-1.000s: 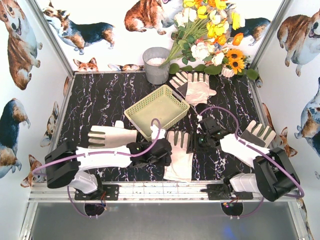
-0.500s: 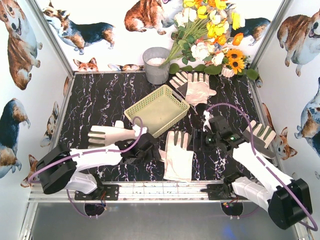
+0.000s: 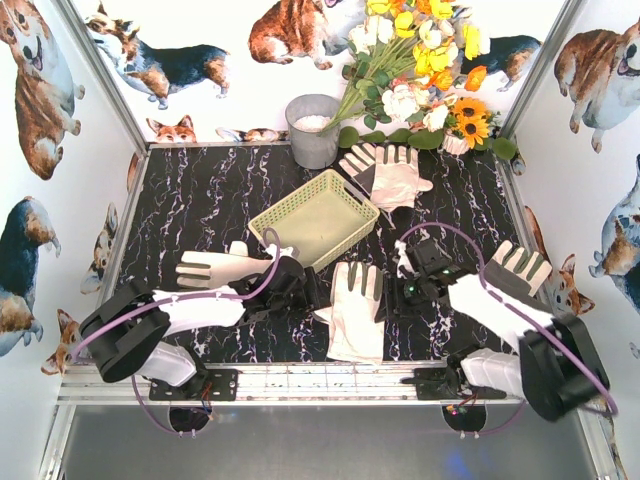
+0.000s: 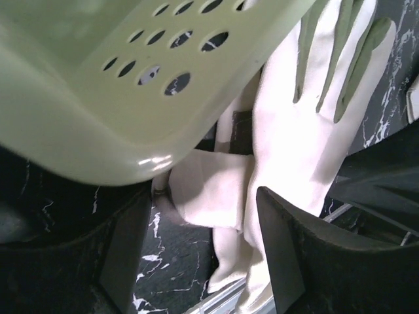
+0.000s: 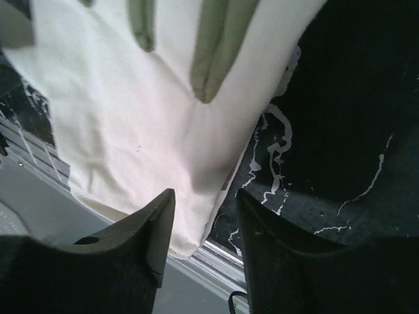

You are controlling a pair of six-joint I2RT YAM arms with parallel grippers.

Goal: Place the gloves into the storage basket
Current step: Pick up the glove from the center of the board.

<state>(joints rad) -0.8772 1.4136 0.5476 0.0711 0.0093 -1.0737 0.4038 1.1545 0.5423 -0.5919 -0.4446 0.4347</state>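
Cream glove (image 3: 358,312) lying flat on the table (image 3: 200,200) just in front of the green basket (image 3: 315,220), left fingers (image 4: 288,261) hovering wide at its thumb, right fingers (image 5: 262,261) hovering narrowly parted over its edge, gripping nothing.

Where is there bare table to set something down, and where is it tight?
Bare table lies at the back left, between the bucket, the storage basket and the left-hand glove. A smaller patch sits between the back gloves and the right-hand glove. Crowded: the near edge around the centre glove.
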